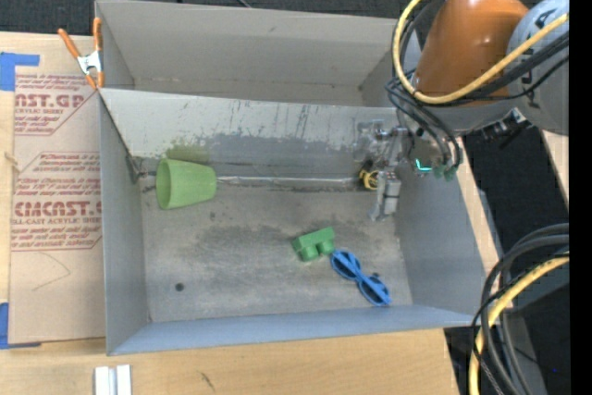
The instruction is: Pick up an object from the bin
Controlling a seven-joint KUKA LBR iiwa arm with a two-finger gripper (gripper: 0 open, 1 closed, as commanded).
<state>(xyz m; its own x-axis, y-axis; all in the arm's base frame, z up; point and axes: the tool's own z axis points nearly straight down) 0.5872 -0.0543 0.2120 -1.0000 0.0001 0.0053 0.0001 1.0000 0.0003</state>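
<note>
Approach, I judge, is the step in hand: my gripper (385,191) hangs near the right wall of the bin (120,236), and I cannot tell whether the jaws are spread or pressed together. In the camera view a green block (314,244) and blue glasses (361,277) lie nearest, on the floor toward the front; next I must move over one and descend.

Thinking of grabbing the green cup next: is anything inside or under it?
The green cup lies on its side near the bin's left wall, with only bare floor around it. Its inside is not visible from here, and the floor beneath it is covered by the cup.
</note>
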